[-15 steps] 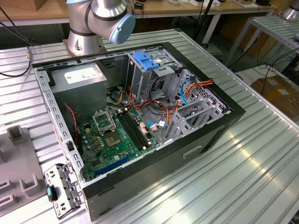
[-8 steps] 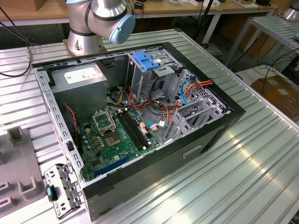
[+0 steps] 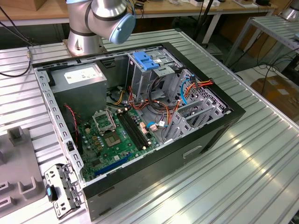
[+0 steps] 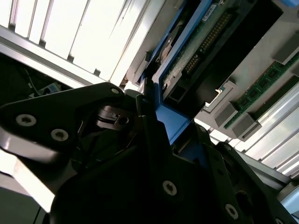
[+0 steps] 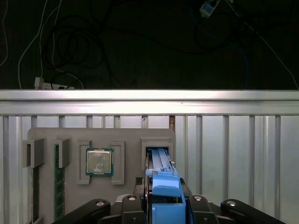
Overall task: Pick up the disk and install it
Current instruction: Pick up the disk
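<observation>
**Exterior view.** One open black desktop computer case point(image 3: 154, 179) lies on its side on the ribbed aluminium tabletop point(image 3: 252, 177). Inside it are one green motherboard point(image 3: 110, 140), one grey boxy power supply with a white label point(image 3: 79, 79) and one light-blue slotted plastic bracket point(image 3: 145, 61) on top of the drive cage. The silver robot arm point(image 3: 100, 18) is cut off by the frame edge above its base joint. A grey moulded fixture tray point(image 3: 18, 177) is cut off at the exterior view's left.

**First wrist view.** The black tool point(image 5: 166, 207) is clamped on the disk point(image 5: 163, 179), a flat dark hard drive in a bright blue plastic carrier, which stands on edge between its two fingers. The disk's far end sits at a rectangular recess of the grey tray point(image 5: 126, 135). Whether it rests in the recess or is raised clear of it cannot be determined. The tray also holds one square silver processor point(image 5: 99, 162) and one green memory module point(image 5: 58, 186), partly cut off. Four screw heads show on the tool body. Beyond the tabletop edge, cables point(image 5: 70, 46) are hard to make out in shadow.

**Second wrist view.** The tool point(image 4: 170, 123) grips the blue carrier from both sides. The disk's green circuit board and connector row point(image 4: 205, 37) are exposed, and its upper end is cut off.
</observation>
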Robot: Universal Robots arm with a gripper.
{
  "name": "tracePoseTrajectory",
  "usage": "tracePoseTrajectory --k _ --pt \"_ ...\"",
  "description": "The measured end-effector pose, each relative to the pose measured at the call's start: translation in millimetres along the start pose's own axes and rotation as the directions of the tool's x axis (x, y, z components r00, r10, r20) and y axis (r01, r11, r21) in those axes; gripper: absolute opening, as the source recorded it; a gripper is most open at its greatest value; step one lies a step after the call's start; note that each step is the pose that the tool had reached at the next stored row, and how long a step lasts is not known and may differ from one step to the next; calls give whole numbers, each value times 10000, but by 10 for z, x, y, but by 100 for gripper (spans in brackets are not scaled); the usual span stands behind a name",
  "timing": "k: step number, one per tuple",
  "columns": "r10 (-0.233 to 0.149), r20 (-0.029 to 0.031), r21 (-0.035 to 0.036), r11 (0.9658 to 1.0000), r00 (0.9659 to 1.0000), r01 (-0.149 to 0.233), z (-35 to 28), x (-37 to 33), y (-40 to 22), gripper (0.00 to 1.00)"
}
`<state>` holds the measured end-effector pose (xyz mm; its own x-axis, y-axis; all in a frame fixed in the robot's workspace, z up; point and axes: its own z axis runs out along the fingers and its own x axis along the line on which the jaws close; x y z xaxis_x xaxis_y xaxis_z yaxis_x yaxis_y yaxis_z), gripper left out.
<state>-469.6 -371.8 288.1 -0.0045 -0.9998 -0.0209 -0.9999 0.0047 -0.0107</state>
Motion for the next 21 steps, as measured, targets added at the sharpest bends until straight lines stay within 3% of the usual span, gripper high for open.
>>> tracePoseTrajectory --k 11,21 --pt "-46 1 1 10000 10000 46 -3 0 0 37" --pt "-46 -4 1 10000 10000 46 -47 -1 -1 37"
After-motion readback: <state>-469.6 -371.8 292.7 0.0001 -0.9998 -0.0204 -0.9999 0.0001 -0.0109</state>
